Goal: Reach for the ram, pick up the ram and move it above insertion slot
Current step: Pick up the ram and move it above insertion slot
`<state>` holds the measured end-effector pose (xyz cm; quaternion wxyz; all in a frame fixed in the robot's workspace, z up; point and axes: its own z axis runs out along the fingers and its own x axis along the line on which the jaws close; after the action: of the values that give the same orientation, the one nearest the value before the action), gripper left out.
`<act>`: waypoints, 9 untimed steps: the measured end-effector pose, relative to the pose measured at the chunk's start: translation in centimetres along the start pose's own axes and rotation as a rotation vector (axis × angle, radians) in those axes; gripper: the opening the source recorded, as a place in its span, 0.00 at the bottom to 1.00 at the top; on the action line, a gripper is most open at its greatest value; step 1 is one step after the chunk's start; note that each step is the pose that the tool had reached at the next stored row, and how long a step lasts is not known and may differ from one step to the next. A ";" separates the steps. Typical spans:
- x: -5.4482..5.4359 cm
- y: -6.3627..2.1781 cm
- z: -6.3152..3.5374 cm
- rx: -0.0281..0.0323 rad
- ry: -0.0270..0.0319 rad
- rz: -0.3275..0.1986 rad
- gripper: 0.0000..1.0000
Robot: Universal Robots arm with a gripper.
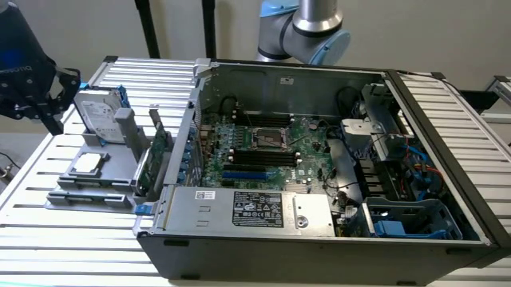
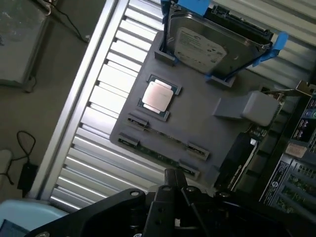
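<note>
Near the grey fixture (image 2: 197, 123) on the bench (image 2: 111, 86), the hand (image 2: 174, 177) hangs closed and empty, reach step in progress; seizing the ram (image 2: 158, 154) would likely demand opening it first.

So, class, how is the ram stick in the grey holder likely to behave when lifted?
The ram looks thin, board-like, so probably stiff and light. It seems edge-up between clips in the grey holder, so a sideways nudge might tip it. Its narrow edge could slip.
</note>
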<state>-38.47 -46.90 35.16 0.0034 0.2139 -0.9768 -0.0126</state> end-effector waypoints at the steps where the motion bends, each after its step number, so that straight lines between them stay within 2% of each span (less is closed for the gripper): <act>1: 0.0 0.00 0.01 0.0000 0.0004 -0.018 0.11; 9: 0.0 0.00 0.01 0.0002 0.0042 -0.162 0.11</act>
<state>-38.47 -46.90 35.15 0.0044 0.2925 -0.9562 -0.0122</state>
